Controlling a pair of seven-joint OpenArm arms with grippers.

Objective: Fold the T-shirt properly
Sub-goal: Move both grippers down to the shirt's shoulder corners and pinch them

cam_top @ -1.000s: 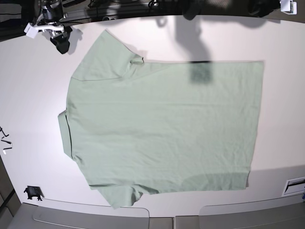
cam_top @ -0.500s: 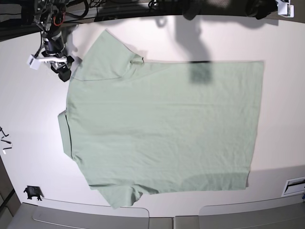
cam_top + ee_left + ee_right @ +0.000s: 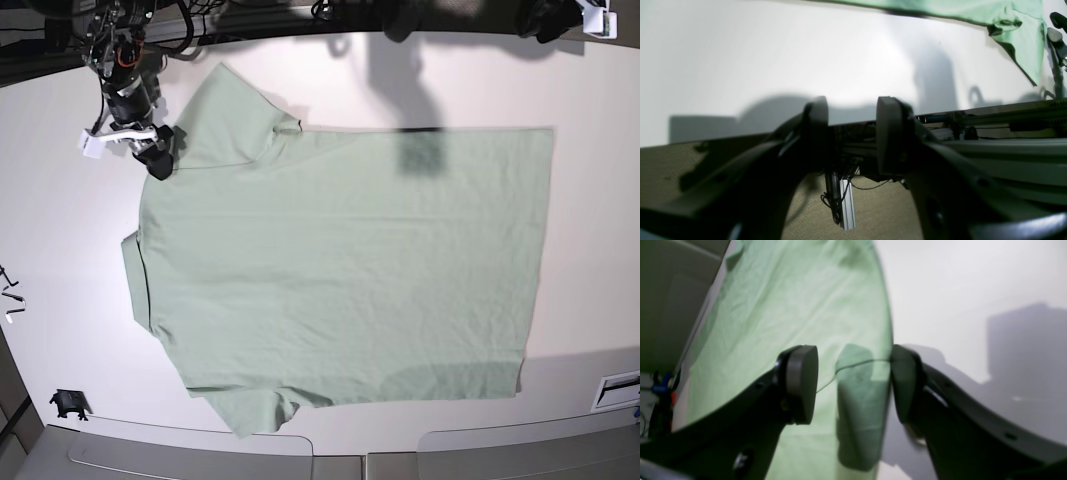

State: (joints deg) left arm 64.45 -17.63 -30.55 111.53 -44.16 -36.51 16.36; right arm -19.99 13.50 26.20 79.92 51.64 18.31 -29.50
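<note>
Right wrist view, right claw [image 3: 853, 383] wide apart, straddling T-shirt [image 3: 790, 323] edge, empty

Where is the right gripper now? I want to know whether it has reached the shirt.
In the base view the right gripper is at upper left, jaws open over the T-shirt sleeve edge.

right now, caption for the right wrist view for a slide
Open right tool poised over the T-shirt edge on the white table.
</note>
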